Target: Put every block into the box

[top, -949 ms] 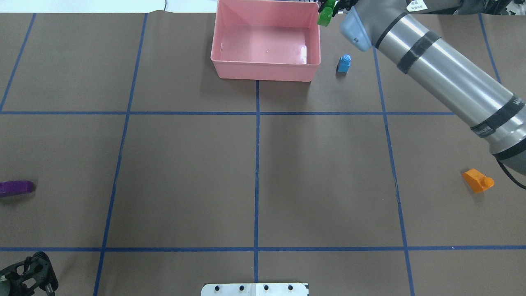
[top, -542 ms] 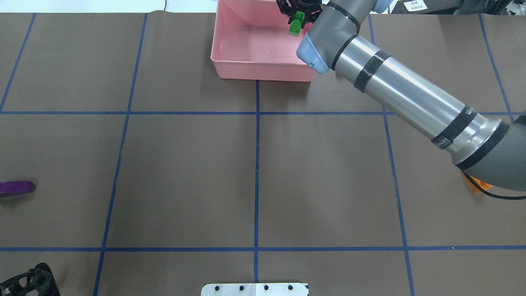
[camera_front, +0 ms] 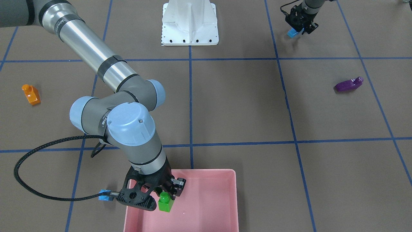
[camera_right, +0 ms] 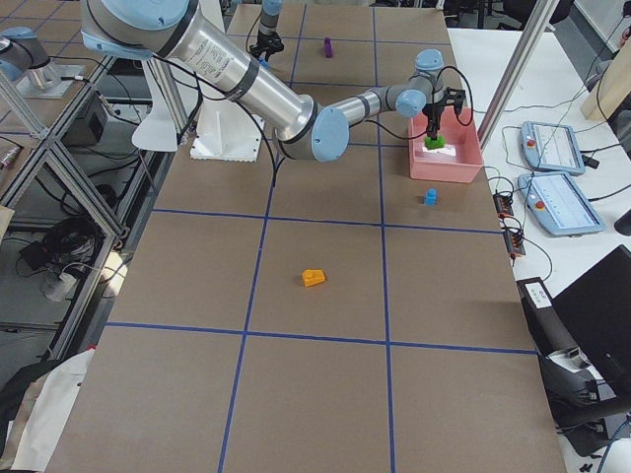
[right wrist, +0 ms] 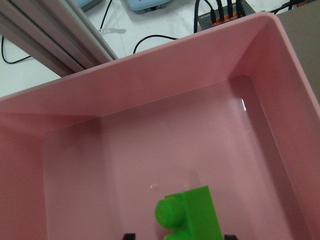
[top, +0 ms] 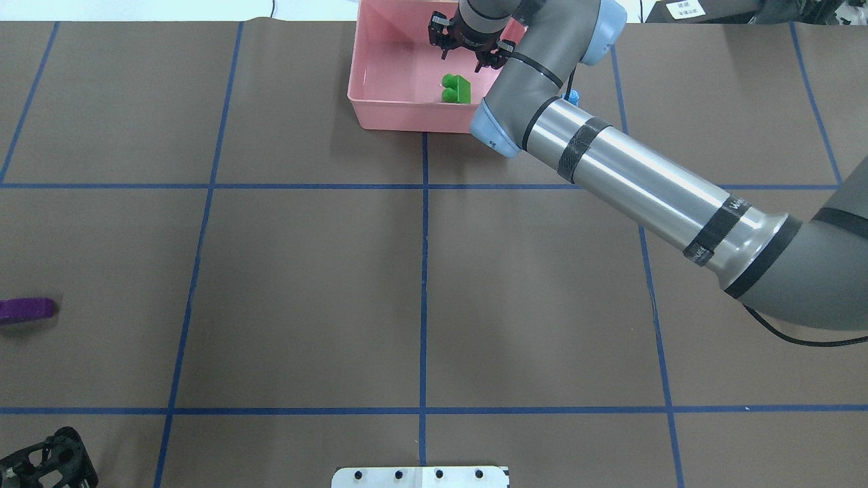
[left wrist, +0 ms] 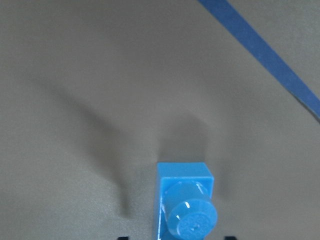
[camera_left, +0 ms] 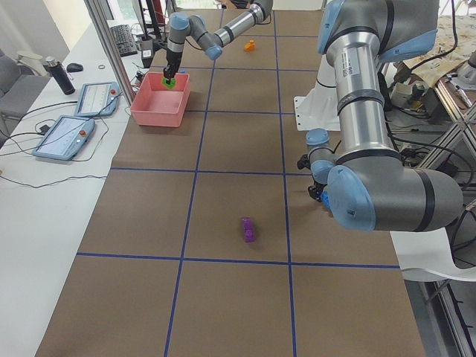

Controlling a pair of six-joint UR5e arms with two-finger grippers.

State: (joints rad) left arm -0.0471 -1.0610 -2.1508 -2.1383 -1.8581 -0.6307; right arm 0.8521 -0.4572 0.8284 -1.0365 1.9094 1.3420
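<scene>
My right gripper [top: 468, 53] hangs open over the pink box [top: 380, 112]. The green block [top: 456, 89] is still in the air just under it, and also shows in the front view [camera_front: 166, 202] and the right wrist view [right wrist: 192, 215]. My left gripper [camera_front: 302, 29] is low at the table around a blue block [left wrist: 184, 200]; I cannot tell whether it grips it. The light-blue cube [camera_front: 104, 195] stands beside the box. The purple block [camera_front: 348, 85] and the orange block [camera_front: 31, 94] lie far apart on the table.
The white robot base [camera_front: 190, 24] stands at the near table edge. A black cable [camera_front: 32, 180] loops off the right wrist beside the box. My right arm [top: 644, 190] stretches across the right half and hides the orange block from overhead.
My right arm swung left from beside the box to over it and let go of the green block, which is still in the air. My left gripper shifted slightly at the near left corner.
</scene>
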